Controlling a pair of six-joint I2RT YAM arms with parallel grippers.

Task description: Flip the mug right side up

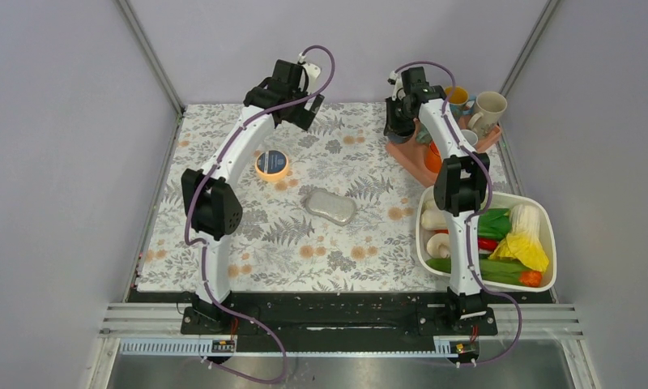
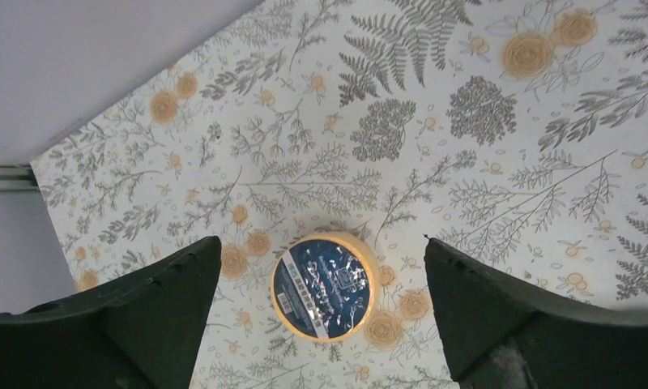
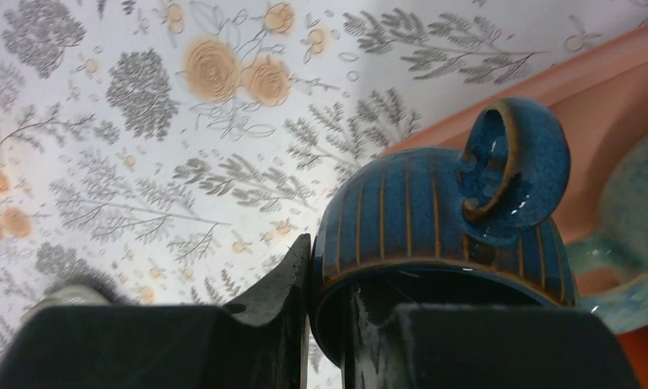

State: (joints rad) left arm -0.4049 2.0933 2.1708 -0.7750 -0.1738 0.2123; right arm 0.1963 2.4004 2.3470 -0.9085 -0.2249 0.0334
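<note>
Black fingers (image 3: 260, 318) on ribbed, glazed mug (image 3: 402, 212)

Cloth (image 1: 345, 251): floral print, spread over the table.
Tape (image 1: 271, 164): yellow roll, lying flat, left of centre.
Tin (image 1: 330, 206): grey and oval, mid-table, near-right of the tape and apart from it.
Tray (image 1: 408, 159): salmon, far right.
Beige mug (image 1: 488, 111): on the tray's far-right corner.
Bin (image 1: 550, 243): white, near right, packed with cabbage (image 1: 525, 235), cucumber (image 1: 483, 270) and mushrooms (image 1: 436, 243).
</note>
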